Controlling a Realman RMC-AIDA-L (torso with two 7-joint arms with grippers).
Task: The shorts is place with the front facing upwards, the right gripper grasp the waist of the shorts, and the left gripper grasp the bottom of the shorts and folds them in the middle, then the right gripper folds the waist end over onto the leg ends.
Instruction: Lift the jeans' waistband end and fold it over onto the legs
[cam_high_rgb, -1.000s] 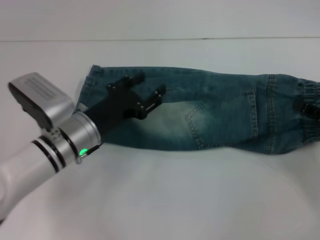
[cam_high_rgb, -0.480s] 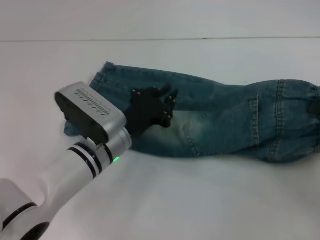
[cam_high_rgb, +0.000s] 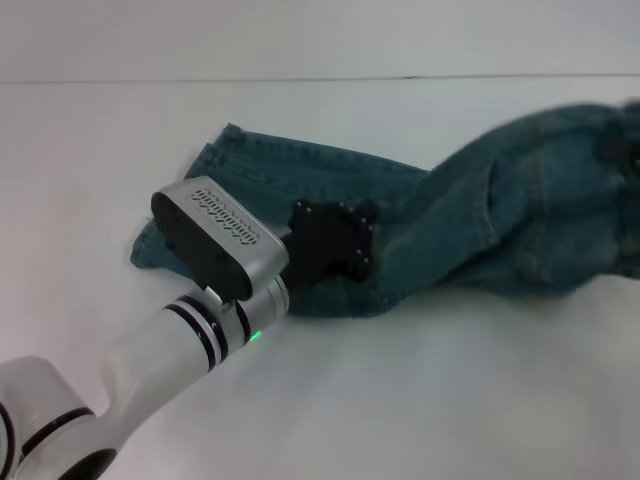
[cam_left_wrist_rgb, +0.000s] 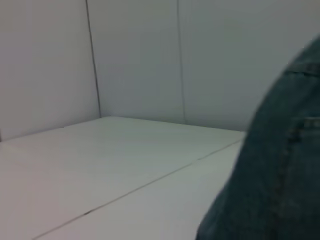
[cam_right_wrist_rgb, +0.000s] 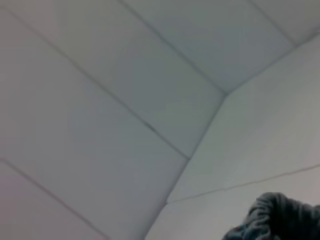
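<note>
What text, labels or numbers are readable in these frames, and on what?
None readable.
The left gripper, resting on the shorts, shows no print.
The grey camera housing on its wrist carries only a ribbed pattern, no characters.
The wrist views show only bare panels and denim.

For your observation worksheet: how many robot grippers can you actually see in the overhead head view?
1: the left gripper, pressed on the shorts near their middle. The right gripper may be hidden past the picture's right edge.

A white table spreads under and around the gripper — bare and flat, with a thin seam running across it well beyond the gripper. Pale wall panels rise behind it.
</note>
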